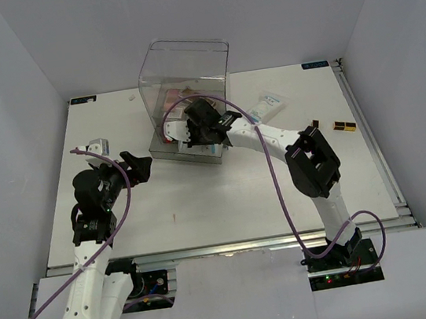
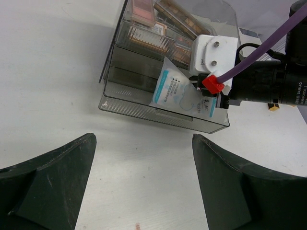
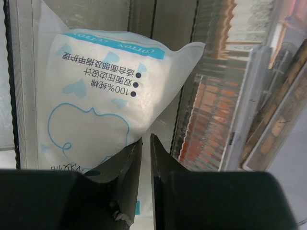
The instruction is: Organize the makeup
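The white-and-blue packet (image 3: 96,96) is clamped at its edge by the right hand (image 3: 143,153), over the drawer (image 2: 144,103) of the clear box (image 1: 184,64) at upper centre. The left hand (image 2: 143,143) is held wide apart, at middle left above the bench (image 1: 204,208).

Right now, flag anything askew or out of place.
The packet leans tilted in the box's pulled-out bottom drawer, pinched by the right gripper. Small palettes lie loose near the table's right edge, far from the box.
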You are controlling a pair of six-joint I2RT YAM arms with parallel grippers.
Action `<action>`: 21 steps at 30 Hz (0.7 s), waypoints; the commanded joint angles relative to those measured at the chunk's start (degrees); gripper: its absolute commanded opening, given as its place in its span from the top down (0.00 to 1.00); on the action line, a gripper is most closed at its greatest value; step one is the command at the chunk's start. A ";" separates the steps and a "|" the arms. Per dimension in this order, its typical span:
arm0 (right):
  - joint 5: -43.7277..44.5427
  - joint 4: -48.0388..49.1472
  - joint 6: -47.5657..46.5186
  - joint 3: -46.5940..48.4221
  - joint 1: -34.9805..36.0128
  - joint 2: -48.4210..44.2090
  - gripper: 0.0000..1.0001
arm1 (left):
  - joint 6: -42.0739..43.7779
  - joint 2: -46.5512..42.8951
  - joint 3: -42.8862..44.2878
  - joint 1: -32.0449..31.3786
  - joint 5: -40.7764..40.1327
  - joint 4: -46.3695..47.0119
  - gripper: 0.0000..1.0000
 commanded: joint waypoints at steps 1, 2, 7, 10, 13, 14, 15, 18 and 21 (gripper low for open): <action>-1.49 -0.64 0.87 -2.42 0.09 0.64 0.81 | 0.67 -0.79 0.37 0.24 -0.06 0.32 0.08; -1.64 -0.67 0.86 -2.91 0.10 0.53 0.81 | 0.67 -0.79 0.42 0.24 -0.06 0.31 0.08; -4.48 -1.72 0.88 -3.20 0.17 -0.31 0.80 | 0.59 -0.70 0.45 0.24 -0.06 0.33 0.08; -4.03 -1.84 0.99 -2.87 0.69 -0.58 0.80 | 0.59 -0.70 0.36 0.24 -0.06 0.40 0.08; -1.85 -1.50 1.63 -1.04 0.80 -0.63 0.79 | 0.67 -0.79 0.34 0.24 -0.12 0.40 0.08; -1.68 -1.27 1.79 -0.69 0.80 -1.50 0.79 | 0.67 -0.79 0.36 0.24 -0.14 0.40 0.08; -1.64 -0.71 1.98 -0.53 0.80 -2.36 0.79 | 0.67 -0.82 0.36 0.24 -0.14 0.37 0.08; -0.75 0.03 2.02 0.86 0.72 -4.11 0.78 | 0.67 -0.85 0.36 0.24 -0.14 0.40 0.08; 0.62 0.03 1.57 2.69 0.72 -5.62 0.78 | 0.67 -0.79 0.42 0.24 -0.08 0.40 0.08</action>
